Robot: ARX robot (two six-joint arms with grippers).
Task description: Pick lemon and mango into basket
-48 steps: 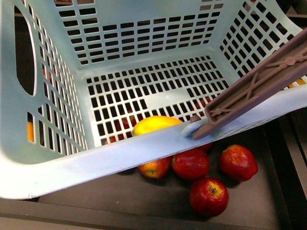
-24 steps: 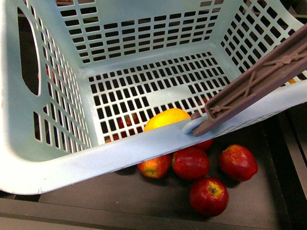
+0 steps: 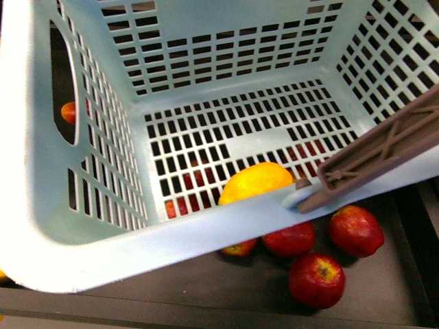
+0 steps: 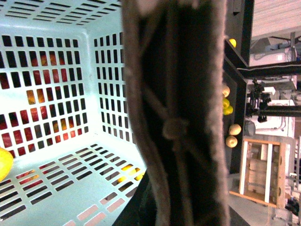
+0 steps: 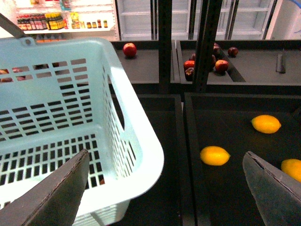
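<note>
The light teal basket (image 3: 171, 236) fills the front view, held tilted above a dark tray. Its brown ribbed handle (image 3: 384, 154) crosses the right rim. The yellow-orange mango (image 3: 257, 181) lies on the basket's slotted floor against the near rim; its edge shows in the left wrist view (image 4: 3, 162). My left gripper is shut on the handle (image 4: 183, 117), which hides the jaws. My right gripper (image 5: 164, 188) is open and empty, beside the basket's rim (image 5: 141, 141). A lemon (image 5: 215, 155) lies on the dark tray between its fingers; two more lemons (image 5: 266, 124) lie further off.
Red apples (image 3: 315, 279) lie in the dark tray under the basket. More apples (image 5: 221, 65) sit on a far shelf behind black upright posts (image 5: 164, 47). A tray divider (image 5: 182, 155) runs between basket and lemons. A wooden crate (image 4: 261, 172) stands beyond the shelf.
The basket has shifted to the right in the front view and covers more of the apples. The mango has slid to the right along the floor by the near rim.
</note>
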